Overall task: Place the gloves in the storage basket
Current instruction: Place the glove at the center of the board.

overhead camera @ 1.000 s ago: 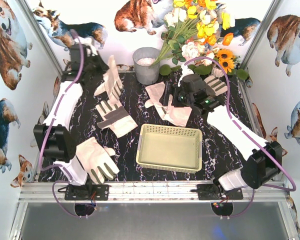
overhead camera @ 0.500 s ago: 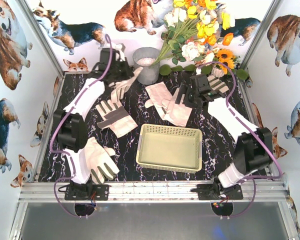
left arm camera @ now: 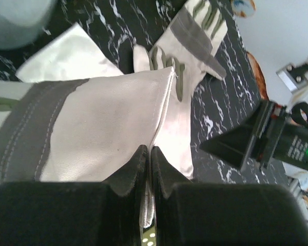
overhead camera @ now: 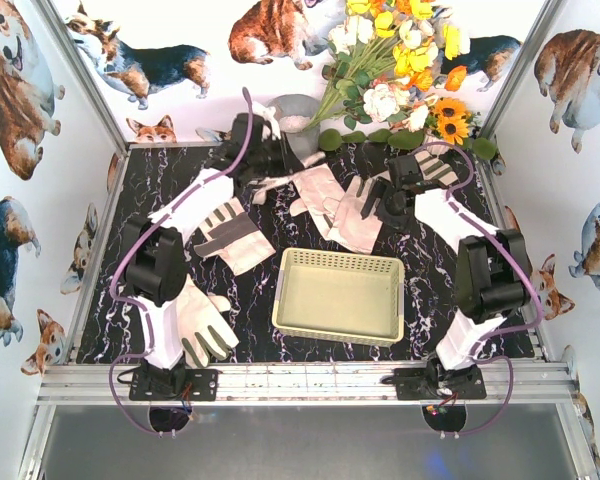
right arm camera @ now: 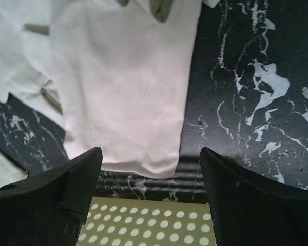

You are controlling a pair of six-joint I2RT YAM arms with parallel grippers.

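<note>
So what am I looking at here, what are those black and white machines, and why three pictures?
It is a robot: a left arm and a right arm bolted at the near edge of a table. One picture looks down from above; the other two come from a camera on each wrist. White work gloves lie scattered around an empty cream basket. The left gripper is pinched shut on a glove; the right gripper is open above another glove, holding nothing.

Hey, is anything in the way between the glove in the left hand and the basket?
Nothing upright. Between the glove pinched in the left hand and the storage basket only flat gloves lie; the open right hand hovers by its far rim.
</note>
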